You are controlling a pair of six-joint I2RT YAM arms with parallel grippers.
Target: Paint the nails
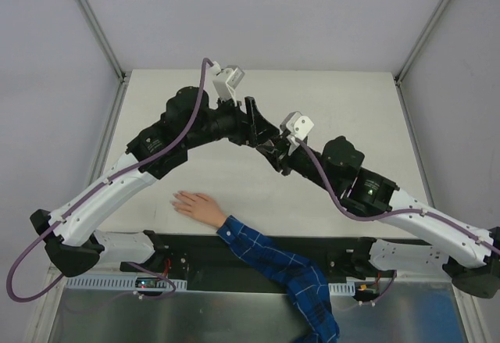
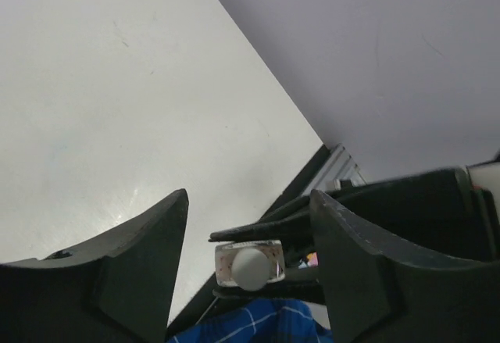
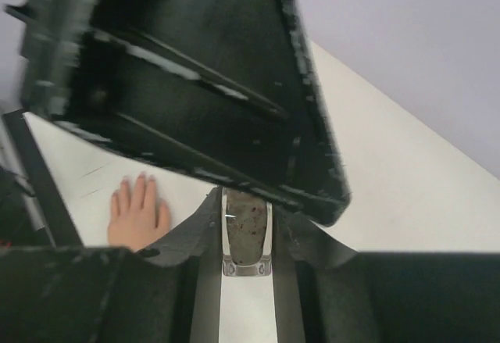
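Note:
A pale hand (image 1: 197, 205) with a blue plaid sleeve (image 1: 273, 261) lies flat on the table, fingers pointing left. Its nails (image 3: 141, 177) are tiny and only faintly visible at the fingertips in the right wrist view. My right gripper (image 3: 247, 210) is shut on a small clear bottle (image 3: 247, 234) and holds it above the table's middle. In the left wrist view the bottle's white cap (image 2: 250, 267) faces the camera. My left gripper (image 2: 250, 196) is open, its fingers (image 2: 133, 273) wide apart on either side of the cap and not touching it. Both grippers meet right of and beyond the hand (image 3: 137, 216).
The white table (image 1: 344, 101) is bounded by metal frame rails (image 1: 109, 132) at left and right. A black base strip (image 1: 234, 245) with the arm mounts runs along the near edge, under the sleeved forearm.

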